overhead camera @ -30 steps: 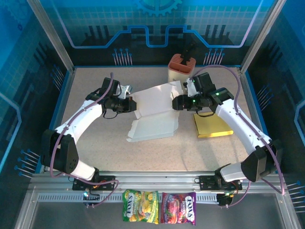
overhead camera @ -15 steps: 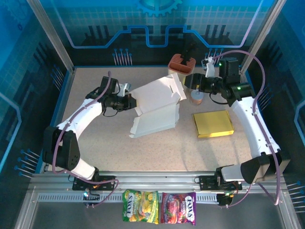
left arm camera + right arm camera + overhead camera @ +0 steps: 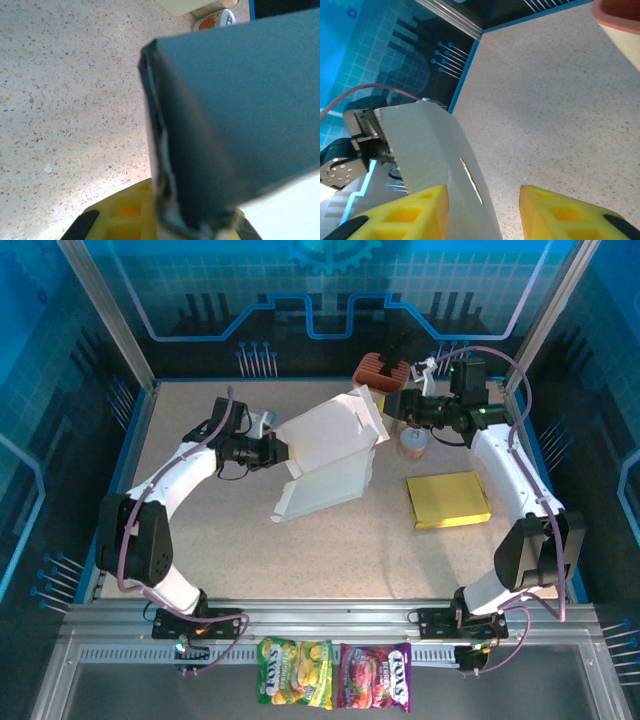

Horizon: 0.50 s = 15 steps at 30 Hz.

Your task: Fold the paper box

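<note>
The white paper box [image 3: 330,455] lies part-folded in the middle of the table, its upper panel raised at a tilt. My left gripper [image 3: 277,451] is shut on the box's left edge. In the left wrist view the box [image 3: 235,110] is a dark shaded panel running up from between the yellow fingers [image 3: 115,217] of the left gripper [image 3: 195,225]. My right gripper [image 3: 396,406] hovers open by the raised panel's top right corner. In the right wrist view the slotted panel [image 3: 435,150] rests against the left yellow finger [image 3: 405,215] of the right gripper [image 3: 485,215]; the other finger stands apart.
A gold flat box [image 3: 447,499] lies at the right. A small printed cup [image 3: 412,444] stands just under my right arm, and a brown-lidded container [image 3: 380,378] stands at the back. Two candy bags [image 3: 295,673] lie beyond the front rail.
My right gripper has left the box's right edge and swung up and back to the panel's top corner. The upper panel has tilted up more. The left gripper keeps its hold.
</note>
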Each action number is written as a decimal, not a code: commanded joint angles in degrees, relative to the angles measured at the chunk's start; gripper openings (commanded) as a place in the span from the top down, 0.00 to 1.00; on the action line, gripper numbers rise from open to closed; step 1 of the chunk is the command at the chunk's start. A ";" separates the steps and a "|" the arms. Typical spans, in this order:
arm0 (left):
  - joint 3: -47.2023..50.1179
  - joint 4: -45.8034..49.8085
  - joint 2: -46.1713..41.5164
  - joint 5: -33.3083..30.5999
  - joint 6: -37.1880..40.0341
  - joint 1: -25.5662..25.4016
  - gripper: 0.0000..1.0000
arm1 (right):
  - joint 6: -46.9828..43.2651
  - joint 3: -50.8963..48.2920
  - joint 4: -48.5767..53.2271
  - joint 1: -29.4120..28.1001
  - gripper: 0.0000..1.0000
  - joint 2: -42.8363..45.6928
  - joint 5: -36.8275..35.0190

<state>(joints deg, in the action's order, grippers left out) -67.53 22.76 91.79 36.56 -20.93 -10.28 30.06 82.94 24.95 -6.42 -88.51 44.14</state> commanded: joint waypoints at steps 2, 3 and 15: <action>-2.50 -0.91 0.59 2.64 -0.34 0.60 1.00 | -0.38 1.05 -1.94 -0.52 0.57 -0.41 4.13; -2.70 -0.74 0.74 2.71 -0.23 0.64 1.00 | -0.65 0.93 -1.84 -0.81 0.56 -0.44 4.16; -3.27 0.85 0.69 2.88 0.93 0.62 1.00 | -6.73 3.96 3.07 -4.41 0.51 -1.30 0.82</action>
<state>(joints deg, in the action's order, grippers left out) -68.88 22.79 91.96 37.04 -20.86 -10.26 26.74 84.47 25.61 -9.21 -88.55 45.45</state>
